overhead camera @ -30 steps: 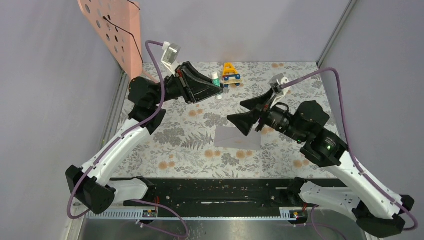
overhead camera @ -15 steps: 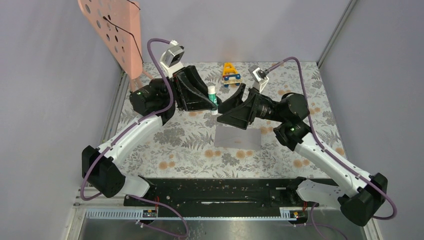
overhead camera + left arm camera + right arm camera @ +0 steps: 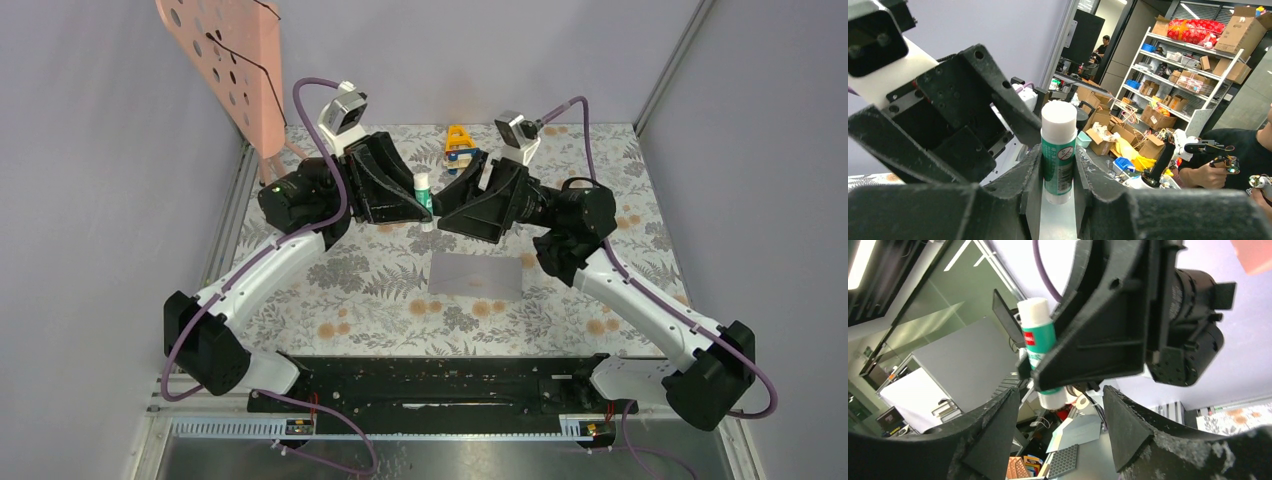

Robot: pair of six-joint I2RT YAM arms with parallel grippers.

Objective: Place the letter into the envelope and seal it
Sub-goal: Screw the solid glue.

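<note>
The grey-lilac envelope [image 3: 476, 274] lies flat on the patterned table, with neither gripper touching it. The letter is not in view. Above the table's far half, my left gripper [image 3: 424, 204] is shut on a green-and-white glue stick [image 3: 423, 190] [image 3: 1058, 150], held upright between its pads. My right gripper [image 3: 447, 208] faces it from the right, open. In the right wrist view the glue stick [image 3: 1040, 347] has its lower end just above the gap of my right gripper [image 3: 1060, 407], touching neither finger.
A yellow toy car [image 3: 461, 148] stands at the back of the table behind both grippers. A pink perforated board [image 3: 228, 60] leans at the back left. Grey walls close in the table on the left, back and right.
The right arm has swung up and left from above the envelope to meet the left gripper, its jaws narrowing. The left gripper has drawn back slightly and turned the glue stick upright.
</note>
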